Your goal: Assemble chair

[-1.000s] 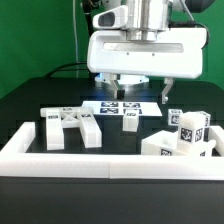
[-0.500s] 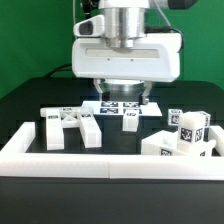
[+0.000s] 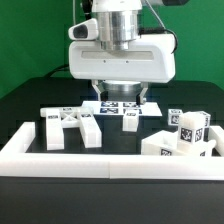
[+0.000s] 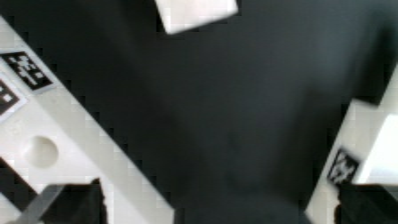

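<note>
The chair (image 3: 72,130) lies in loose parts on the black surface (image 3: 25,105): X-braced frame (image 3: 68,124) toward the exterior view's left edge, a small piece (image 3: 130,120), perhaps a leg, centrally, blocks (image 3: 186,135) in the right front corner. They should handle light, stiff, slick; pinch across flat sides. Gripper (image 3: 122,98) hovers, jaws wide apart, holding nothing.

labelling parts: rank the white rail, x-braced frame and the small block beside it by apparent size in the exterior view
1. white rail, largest, though it is also nearest the camera
2. x-braced frame
3. small block
</note>
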{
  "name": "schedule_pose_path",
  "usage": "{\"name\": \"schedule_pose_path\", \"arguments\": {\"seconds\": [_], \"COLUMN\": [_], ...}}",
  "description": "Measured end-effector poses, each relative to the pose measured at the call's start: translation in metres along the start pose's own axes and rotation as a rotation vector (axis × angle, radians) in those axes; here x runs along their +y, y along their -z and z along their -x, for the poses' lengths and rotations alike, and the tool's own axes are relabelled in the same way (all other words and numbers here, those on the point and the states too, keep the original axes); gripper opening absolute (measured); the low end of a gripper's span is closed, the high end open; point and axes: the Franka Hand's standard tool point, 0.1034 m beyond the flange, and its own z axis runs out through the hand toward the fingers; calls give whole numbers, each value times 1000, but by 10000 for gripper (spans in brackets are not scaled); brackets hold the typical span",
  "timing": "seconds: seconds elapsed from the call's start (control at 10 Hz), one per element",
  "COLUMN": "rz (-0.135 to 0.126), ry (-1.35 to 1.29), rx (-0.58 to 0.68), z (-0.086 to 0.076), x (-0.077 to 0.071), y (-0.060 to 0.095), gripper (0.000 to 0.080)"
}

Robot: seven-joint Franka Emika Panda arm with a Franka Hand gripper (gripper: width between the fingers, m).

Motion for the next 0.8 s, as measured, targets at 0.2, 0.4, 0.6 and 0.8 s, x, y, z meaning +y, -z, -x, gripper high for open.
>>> {"name": "schedule_pose_path", "arguments": {"seconds": [0.2,0.4,0.6,0.8], "rz": [-11,-23,-28,-17], "ry": [52,40,34,37], "rx": [-111,-262,-381,-493], "z": [8,11,16,22], "x": [2,2,3,0], "y": [-5,-6,-8,-15], "gripper": [649,649,649,649]}}
